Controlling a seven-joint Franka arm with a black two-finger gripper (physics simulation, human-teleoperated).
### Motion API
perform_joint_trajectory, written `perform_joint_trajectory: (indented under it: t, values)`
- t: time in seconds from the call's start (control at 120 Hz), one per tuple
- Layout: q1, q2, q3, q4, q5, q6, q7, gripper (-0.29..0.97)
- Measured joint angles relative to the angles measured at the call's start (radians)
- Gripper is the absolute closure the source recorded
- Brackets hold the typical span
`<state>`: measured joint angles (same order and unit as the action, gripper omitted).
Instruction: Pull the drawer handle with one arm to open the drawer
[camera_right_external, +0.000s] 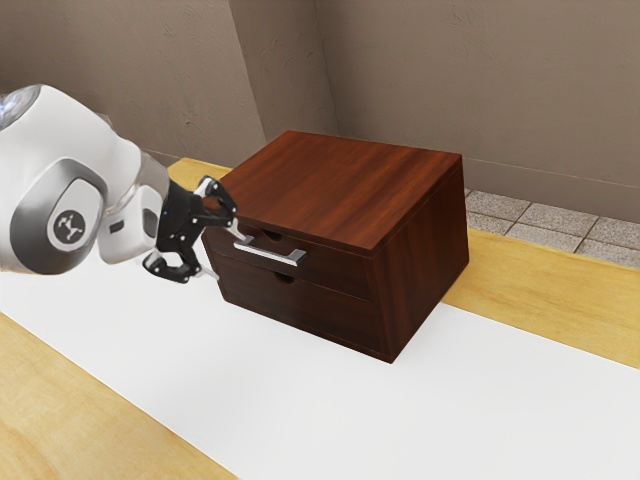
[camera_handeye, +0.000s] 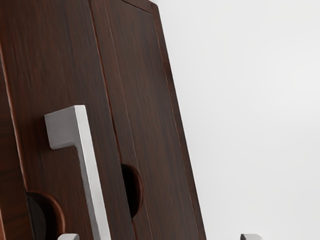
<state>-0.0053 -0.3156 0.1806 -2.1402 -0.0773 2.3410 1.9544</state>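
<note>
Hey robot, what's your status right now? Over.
Gripper open, at one end of the silver handle. Top drawer looks shut, not yet pulled. Nothing in the way.

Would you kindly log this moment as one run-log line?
phase: reach | gripper: open, at end of drawer handle, not clamped on it | top drawer: looks shut

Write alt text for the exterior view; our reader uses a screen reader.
A black two-finger gripper on a white robot arm, fingers open, sits at the end of the silver bar handle on the top drawer of a dark wooden two-drawer cabinet, on a white table surface.
</note>
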Motion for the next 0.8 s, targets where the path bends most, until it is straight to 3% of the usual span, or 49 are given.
perform_joint_trajectory:
  t: [0.658,0.725,0.8]
  values:
    - [-0.003,0.143,-0.005,0.078,-0.107,0.011,-0.163,0.43]
    - [-0.002,0.153,-0.006,0.080,-0.115,0.013,-0.174,0.37]
    - [-0.002,0.161,-0.006,0.081,-0.125,0.013,-0.186,0.41]
